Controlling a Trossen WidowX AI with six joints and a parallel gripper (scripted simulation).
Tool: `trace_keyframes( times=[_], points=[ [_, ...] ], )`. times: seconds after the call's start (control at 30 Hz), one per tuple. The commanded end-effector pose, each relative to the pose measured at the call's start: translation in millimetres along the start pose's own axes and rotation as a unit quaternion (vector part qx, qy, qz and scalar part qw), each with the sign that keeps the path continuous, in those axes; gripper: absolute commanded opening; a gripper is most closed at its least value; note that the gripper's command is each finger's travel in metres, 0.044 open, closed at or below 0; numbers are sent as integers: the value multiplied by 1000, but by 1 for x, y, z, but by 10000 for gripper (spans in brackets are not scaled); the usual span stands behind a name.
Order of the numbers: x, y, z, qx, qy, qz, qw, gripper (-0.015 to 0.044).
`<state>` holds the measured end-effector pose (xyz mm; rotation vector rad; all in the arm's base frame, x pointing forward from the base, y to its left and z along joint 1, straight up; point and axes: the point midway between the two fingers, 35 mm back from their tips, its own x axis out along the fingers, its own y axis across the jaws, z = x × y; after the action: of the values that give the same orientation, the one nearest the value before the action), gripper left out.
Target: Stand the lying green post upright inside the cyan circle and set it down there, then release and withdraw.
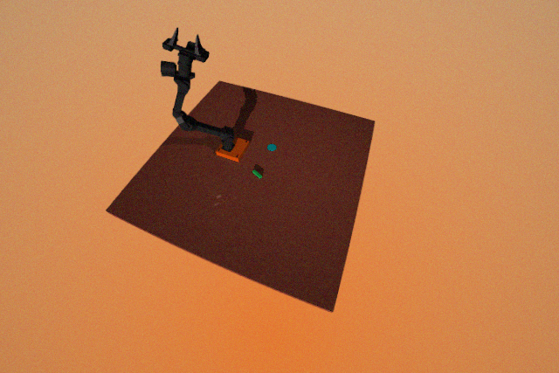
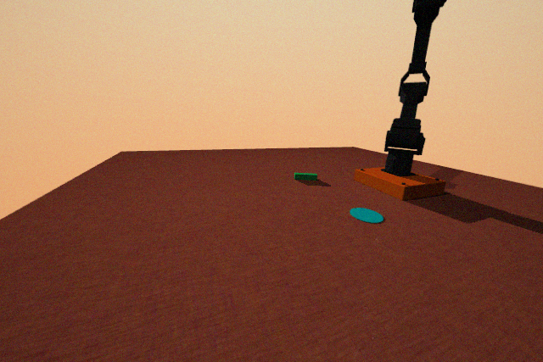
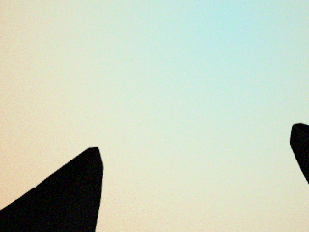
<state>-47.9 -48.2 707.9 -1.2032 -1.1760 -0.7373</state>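
Just one green post (image 1: 257, 174), one cyan circle (image 1: 271, 147)

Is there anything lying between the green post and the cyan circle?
Nothing: in the exterior view, only bare brown surface separates the green post from the cyan circle.

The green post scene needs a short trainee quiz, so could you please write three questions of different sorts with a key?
1. True or false: the green post stands upright inside the cyan circle.
2. The gripper is: A) open, raised high; B) shut on the post; C) touching the circle.
3. Fill in: the arm rises from an ____ base.

Key: 1 false, it lies flat outside; 2 A; 3 orange.
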Motion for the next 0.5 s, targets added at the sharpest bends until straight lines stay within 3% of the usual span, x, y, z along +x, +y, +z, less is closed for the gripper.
trace_keyframes(
  times=[0.0, 0.17, 0.47],
  points=[
    [0, 1, 0, 0, 0, 1, 1000, 374],
    [7, 28, 13, 16, -10, 38, 999, 243],
    [16, 115, 41, 63, -18, 159, 985, 233]
  ],
)
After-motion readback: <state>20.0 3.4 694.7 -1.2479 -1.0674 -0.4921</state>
